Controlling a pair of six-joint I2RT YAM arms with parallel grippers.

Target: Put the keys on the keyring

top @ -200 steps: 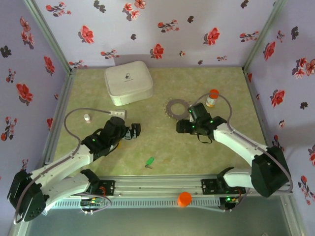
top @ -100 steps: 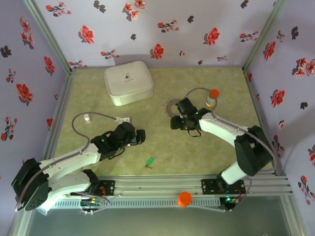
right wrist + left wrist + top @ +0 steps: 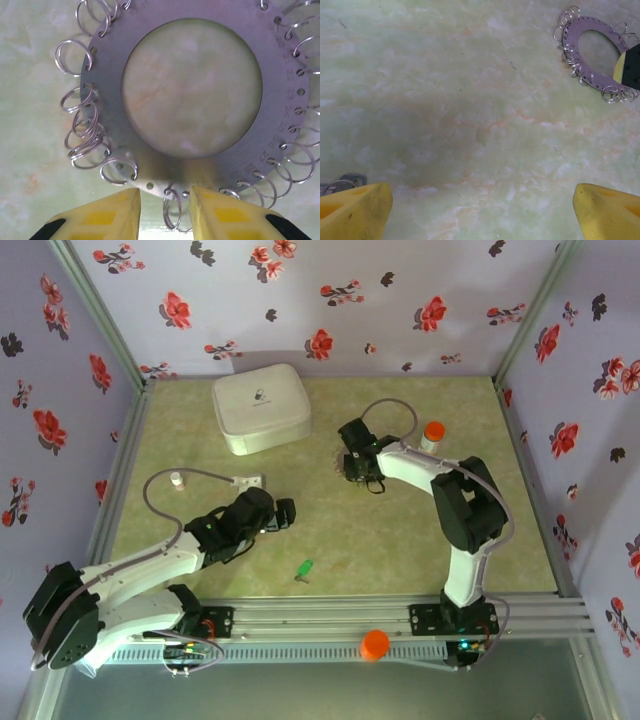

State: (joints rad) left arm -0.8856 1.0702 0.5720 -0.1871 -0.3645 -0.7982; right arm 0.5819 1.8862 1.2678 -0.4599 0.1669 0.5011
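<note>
Right gripper (image 3: 166,200) at rim of big flat grey metal keyring (image 3: 107,125). Fingers half closed around small wire loop (image 3: 175,210), nothing pinched yet; likely to hold keyring steady. Left gripper (image 3: 482,205) wide open, empty, well apart from keyring. Tiny green-headed key (image 3: 303,569) far from keyring.

the table (image 3: 400,530) has a pale green marbled top with orange veins. a white rounded square box (image 3: 260,407) sits at its far left. the keyring (image 3: 107,115) lies flat near the far middle, with small wire loops along its rim. an orange-capped bottle (image 3: 431,438) stands upright just right of it. a green-headed key (image 3: 304,569) lies alone near the front edge. a small white object (image 3: 177,479) stands at the left, and a pale flat piece (image 3: 248,481) lies near it.
</note>
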